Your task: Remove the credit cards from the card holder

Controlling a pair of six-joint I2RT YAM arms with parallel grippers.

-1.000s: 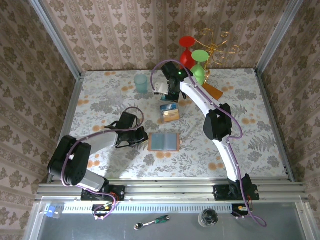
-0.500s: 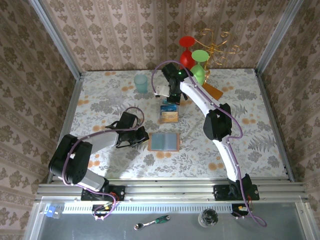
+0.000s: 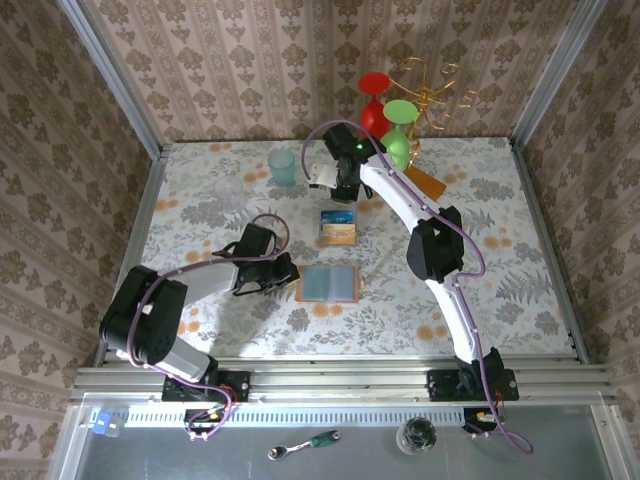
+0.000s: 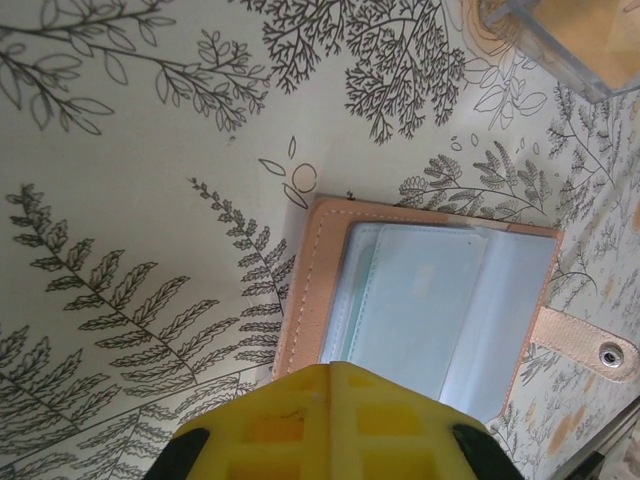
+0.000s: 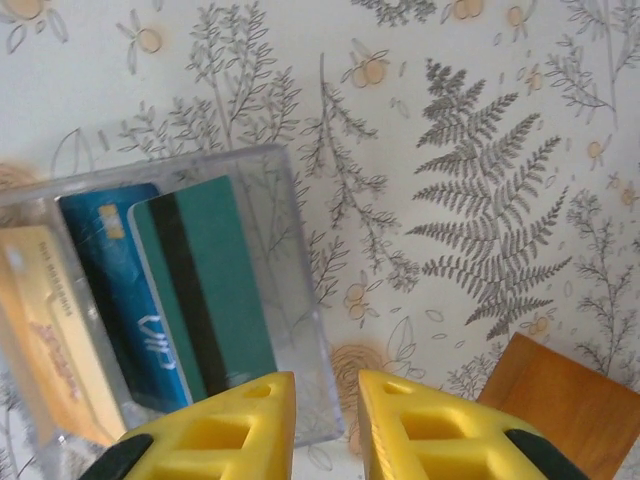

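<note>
Three thin plastic credit cards (image 5: 200,290), blue, teal and orange-tan: light, stiff, slick, so pinch one by an edge. They overlap in a clear plastic tray (image 5: 292,300) just beyond the single open tan leather card holder (image 4: 300,300); can't tell if its pockets hold more. right gripper (image 5: 325,410) beyond the holder, slightly parted, empty. left gripper (image 4: 330,400) closed at the holder's left edge.

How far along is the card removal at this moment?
Done: three credit cards, orange-tan, blue and teal, lie in the clear tray, outside the open card holder. In hand: nothing; the right pincer hovers open over the tray, the left pincer sits by the holder's left edge. Left: the holder's sleeves look empty, though a hidden card can't be ruled out.
</note>
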